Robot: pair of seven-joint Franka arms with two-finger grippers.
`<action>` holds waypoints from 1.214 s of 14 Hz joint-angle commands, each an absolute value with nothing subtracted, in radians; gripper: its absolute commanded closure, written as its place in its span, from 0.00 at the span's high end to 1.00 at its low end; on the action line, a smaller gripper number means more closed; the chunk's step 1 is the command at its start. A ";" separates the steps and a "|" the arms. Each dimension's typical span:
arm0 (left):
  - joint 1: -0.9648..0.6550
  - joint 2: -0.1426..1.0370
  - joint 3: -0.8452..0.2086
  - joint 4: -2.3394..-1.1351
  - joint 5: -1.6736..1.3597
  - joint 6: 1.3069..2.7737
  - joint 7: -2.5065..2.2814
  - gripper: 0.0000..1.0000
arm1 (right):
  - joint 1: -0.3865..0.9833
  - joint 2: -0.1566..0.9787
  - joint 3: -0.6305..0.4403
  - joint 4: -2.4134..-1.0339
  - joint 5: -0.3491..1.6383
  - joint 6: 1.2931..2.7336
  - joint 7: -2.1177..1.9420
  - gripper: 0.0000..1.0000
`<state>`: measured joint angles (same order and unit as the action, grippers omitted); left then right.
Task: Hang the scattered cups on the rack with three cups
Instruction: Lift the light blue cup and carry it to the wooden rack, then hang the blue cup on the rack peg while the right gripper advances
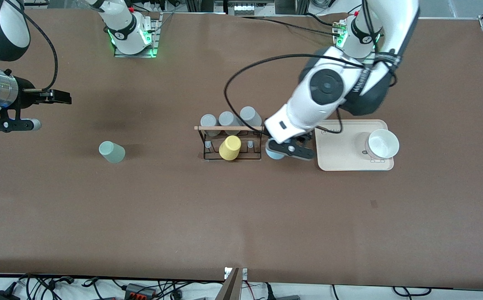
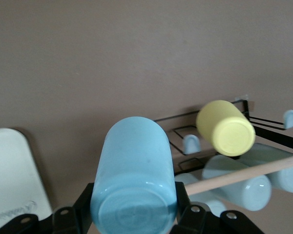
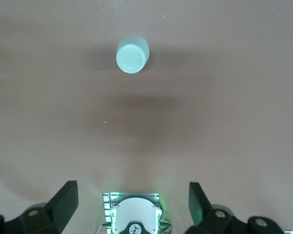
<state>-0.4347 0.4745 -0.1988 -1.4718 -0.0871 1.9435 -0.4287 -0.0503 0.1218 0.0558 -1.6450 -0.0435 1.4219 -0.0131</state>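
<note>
My left gripper is shut on the light blue cup beside the rack, between it and the tray. In the left wrist view the gripper has a finger pressed on each side of the blue cup, whose base faces the camera. The black wire rack has a wooden rod along its top, and a yellow cup sits on it. The sage green cup rests on the table toward the right arm's end. My right gripper is open and empty, up in the air; its wrist view shows the sage cup.
Three grey cups hang on the rack's row farther from the front camera. A beige tray beside the left gripper carries a white cup. The tray's corner shows in the left wrist view.
</note>
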 commanded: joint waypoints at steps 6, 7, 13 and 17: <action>-0.485 0.584 -0.190 -1.315 -0.097 1.916 -0.561 0.32 | -0.067 0.110 0.049 -1.655 -0.025 1.448 -0.015 1.00; -0.489 0.594 -0.190 -1.309 -0.097 1.917 -0.561 0.32 | -0.067 0.110 0.049 -1.658 -0.025 1.456 -0.015 1.00; -0.520 0.618 -0.190 -1.310 -0.095 1.917 -0.561 0.32 | -0.072 0.110 0.051 -1.658 -0.025 1.459 -0.018 1.00; -0.529 0.638 -0.190 -1.310 -0.094 1.917 -0.561 0.32 | -0.072 0.109 0.051 -1.663 -0.025 1.463 -0.021 1.00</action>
